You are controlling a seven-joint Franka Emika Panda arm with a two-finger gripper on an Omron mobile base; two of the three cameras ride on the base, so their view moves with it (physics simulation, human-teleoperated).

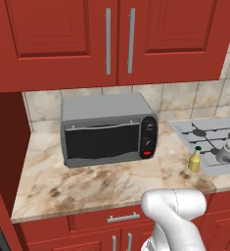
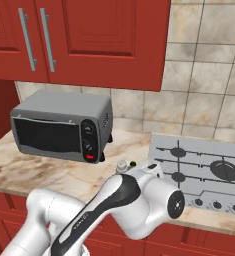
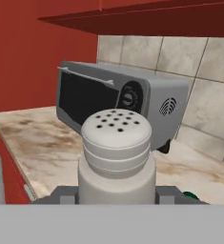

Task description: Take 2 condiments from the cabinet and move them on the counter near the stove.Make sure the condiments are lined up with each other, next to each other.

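Blocking the bottle [image 1: 195,159], end effector [image 3: 117,193] clamps shaker [image 3: 116,157].

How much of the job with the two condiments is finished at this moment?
Done: the yellow bottle stands on the counter beside the stove, and the cabinet doors are closed. In hand: the fingers grip the shaker. Left: setting it down next to the bottle, lined up.
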